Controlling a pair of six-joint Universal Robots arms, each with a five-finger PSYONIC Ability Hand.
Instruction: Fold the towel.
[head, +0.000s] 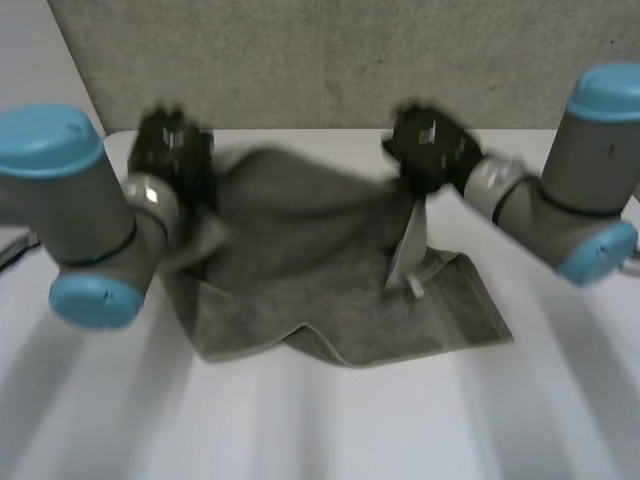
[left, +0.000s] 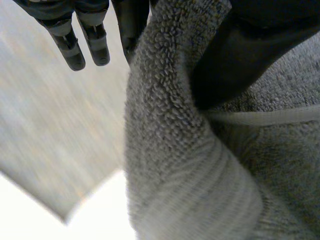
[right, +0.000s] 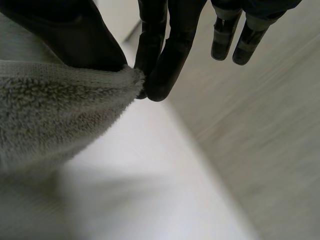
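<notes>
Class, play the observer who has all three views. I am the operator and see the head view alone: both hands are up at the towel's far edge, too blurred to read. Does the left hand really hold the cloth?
Observer: Yes. In the left wrist view the left hand pinches a thick fold of the towel between thumb and finger.
Operator: And its other fingers?
Observer: The other fingers stand straight beside the cloth, apart from it.
Operator: And the right hand?
Observer: In the right wrist view the right hand pinches the tip of a towel corner between thumb and fingertips, above the white table.
</notes>
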